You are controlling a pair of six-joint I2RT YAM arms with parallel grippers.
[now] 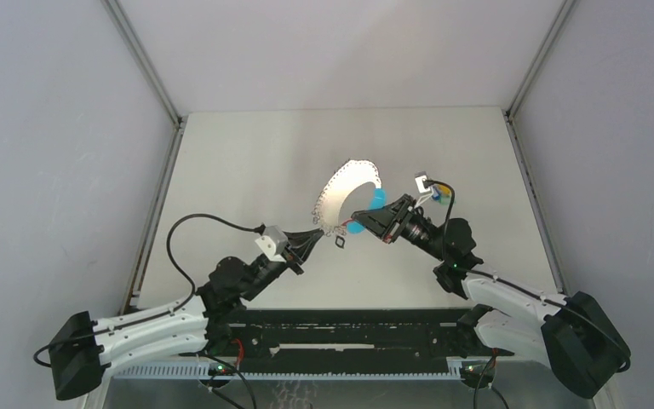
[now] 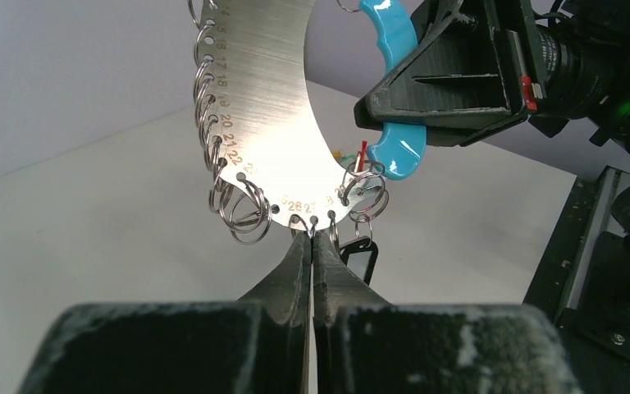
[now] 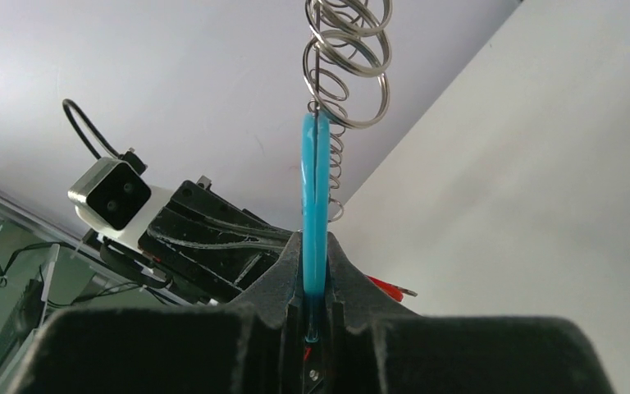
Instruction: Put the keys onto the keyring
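The keyring (image 1: 345,192) is a curved grey metal plate (image 2: 267,98) held up off the table, with wire rings along its rim. My right gripper (image 3: 315,246) is shut on its cyan piece (image 3: 315,180), and a red tag (image 3: 390,287) shows just beyond the fingers. My left gripper (image 2: 312,238) comes from below, shut, with its tips pinched on a small wire ring at the plate's lower rim. A black tag (image 2: 359,258) hangs just to the right of it. The keys (image 1: 440,194) show as a small yellow and blue cluster on the table beside the right wrist.
Grey walls close in the table on the left, right and back. A black rail (image 1: 349,328) runs along the near edge between the arm bases. The left arm's camera block (image 3: 115,193) is in the right wrist view.
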